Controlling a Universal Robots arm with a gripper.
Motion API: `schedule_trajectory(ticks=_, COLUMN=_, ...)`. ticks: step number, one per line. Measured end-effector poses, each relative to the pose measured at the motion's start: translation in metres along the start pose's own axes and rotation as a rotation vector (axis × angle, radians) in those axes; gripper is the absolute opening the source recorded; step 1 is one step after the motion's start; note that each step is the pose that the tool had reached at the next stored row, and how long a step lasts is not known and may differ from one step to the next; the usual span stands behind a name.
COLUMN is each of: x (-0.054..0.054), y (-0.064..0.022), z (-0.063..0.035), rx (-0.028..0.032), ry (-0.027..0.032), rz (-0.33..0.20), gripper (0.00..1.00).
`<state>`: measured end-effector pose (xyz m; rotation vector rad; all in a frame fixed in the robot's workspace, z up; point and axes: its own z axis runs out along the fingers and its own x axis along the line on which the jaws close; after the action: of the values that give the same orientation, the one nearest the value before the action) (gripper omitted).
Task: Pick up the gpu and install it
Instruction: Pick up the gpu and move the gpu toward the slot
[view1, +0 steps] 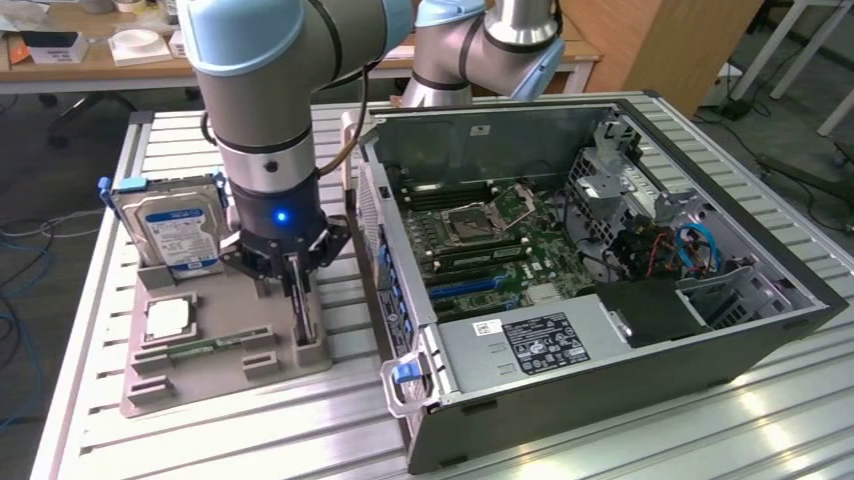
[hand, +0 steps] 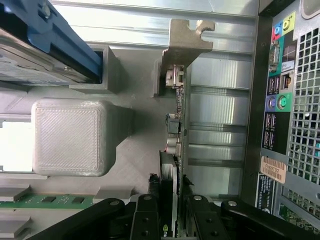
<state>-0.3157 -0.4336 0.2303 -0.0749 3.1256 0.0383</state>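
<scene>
Surface (view1: 80, 430): a slatted metal top, on which everything here is carried.
Computer case (view1: 641, 400): laid on its side with the cover off, towards the exterior view's right; the motherboard (view1: 521, 250) and the grey power supply (view1: 534, 340) are exposed inside. Its rear port panel (hand: 280, 100) is seen in the wrist view, just beside the parts tray.
Robot arm (view1: 267, 100): pointed straight down over the tray, at the exterior view's left of the case.
Parts tray (view1: 200, 390): a grey printed holder, set on the surface right next to the case.
Hard drive (view1: 174, 225): stood upright in a slot at the tray's far end, with a blue label on its face.
Gpu (hand: 177, 125): stood on edge in its slot along the tray's side nearest the case, between the tray's raised block and the case wall; the silver end bracket (hand: 185, 37) is at the end away from the claw.
Claw (hand: 170, 186): narrowed partway and closed on the gpu's edge, a black finger (hand: 146, 215) being pressed to each side of the card, which is seated in the tray.
Processor (view1: 167, 318): laid flat in a square recess of the tray.
Memory stick (view1: 214, 345): stood on edge in the tray, just beside the processor.
</scene>
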Motion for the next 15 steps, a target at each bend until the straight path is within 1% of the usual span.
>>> schedule_trajectory(ticks=7, x=0.0001, y=0.0, z=-0.0016, rx=0.0001, ry=-0.0001, rz=0.004, gripper=0.27)
schedule_trajectory(ticks=15, x=0.0004, y=-0.0003, z=-0.0016, rx=0.0005, ry=-0.0008, rz=0.035, gripper=0.27)
